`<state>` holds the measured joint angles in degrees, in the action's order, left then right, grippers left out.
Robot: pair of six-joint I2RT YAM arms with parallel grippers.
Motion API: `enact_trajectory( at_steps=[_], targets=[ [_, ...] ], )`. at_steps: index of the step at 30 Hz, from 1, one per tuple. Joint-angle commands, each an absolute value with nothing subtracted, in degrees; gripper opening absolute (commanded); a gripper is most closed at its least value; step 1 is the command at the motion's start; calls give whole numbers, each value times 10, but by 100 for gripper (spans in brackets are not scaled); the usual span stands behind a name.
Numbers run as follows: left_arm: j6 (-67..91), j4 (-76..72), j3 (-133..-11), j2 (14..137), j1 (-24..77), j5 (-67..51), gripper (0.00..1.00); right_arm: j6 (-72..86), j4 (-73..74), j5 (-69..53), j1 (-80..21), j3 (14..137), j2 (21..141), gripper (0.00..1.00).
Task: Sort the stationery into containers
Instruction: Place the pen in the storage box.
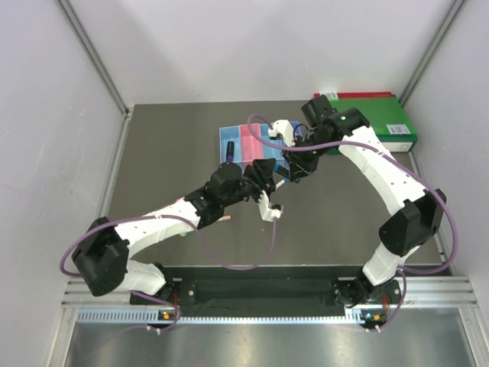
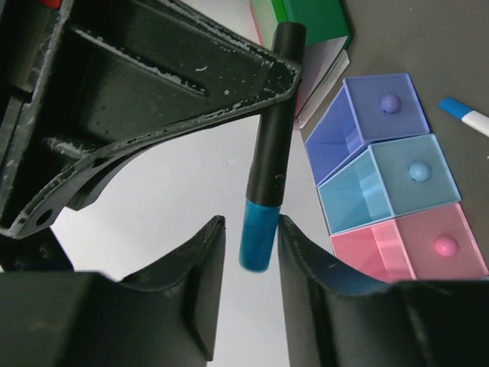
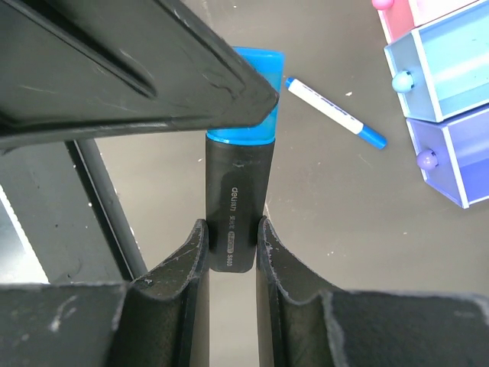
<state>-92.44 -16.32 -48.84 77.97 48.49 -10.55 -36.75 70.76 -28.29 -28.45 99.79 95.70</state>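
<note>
So the highlighter is a stubby one: black barrel with white print on it and a bright blue cap. It hangs in the air just off the purple-blue end of the containers, passed between the two arms. The right gripper has its jaws clamped tight on the black barrel. The left gripper has its jaws drawn in close around the blue cap. One side looks to be touching and there's a sliver of gap on the other, so it's hard to tell if it's really gripping.

The containers are one joined row of little translucent boxes, four of them: light blue, pink, light blue, purple-blue. From the top camera, a dark pen lies in the light blue box at the far end from the highlighter. The wrist cameras catch the other three, and each one shows only a small round knob in its own colour.

Count: one highlighter held, one dark pen boxed, and one thin white pen with a blue end lying on the counter near the purple-blue end, not touching it. A big green binder sits further out past that same end.
</note>
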Motion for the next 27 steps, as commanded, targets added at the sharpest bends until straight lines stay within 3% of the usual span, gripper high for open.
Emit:
enact_trajectory(
  at_steps=[1,3,4,5,6,11,14,15,17,27],
  targets=[
    [-912,-201,-521,790,496,-103,31,-363,693,-295,-295,1025,956,2],
    [-909,-201,-524,791,497,-102,24,-363,691,-293,-294,1026,956,2],
    [-910,-201,-524,792,497,-101,18,-362,691,-293,-294,1025,957,2],
    [-909,-200,-525,793,497,-100,4,-362,690,-293,-294,1025,958,3],
    [-908,-200,-526,794,497,-100,0,-361,688,-293,-294,1026,958,3],
    [-897,-204,-526,795,498,-91,0,-356,682,-290,-295,1023,958,8],
    [-883,-207,-526,797,499,-77,0,-352,676,-282,-295,1024,955,50],
    [-869,-213,-527,800,499,-63,0,-352,674,-279,-295,1023,950,77],
    [-847,-211,-537,802,499,-41,0,-352,671,-271,-293,1022,946,98],
    [-694,-130,-545,781,495,99,0,-276,614,-284,-193,1012,890,100]
  ],
)
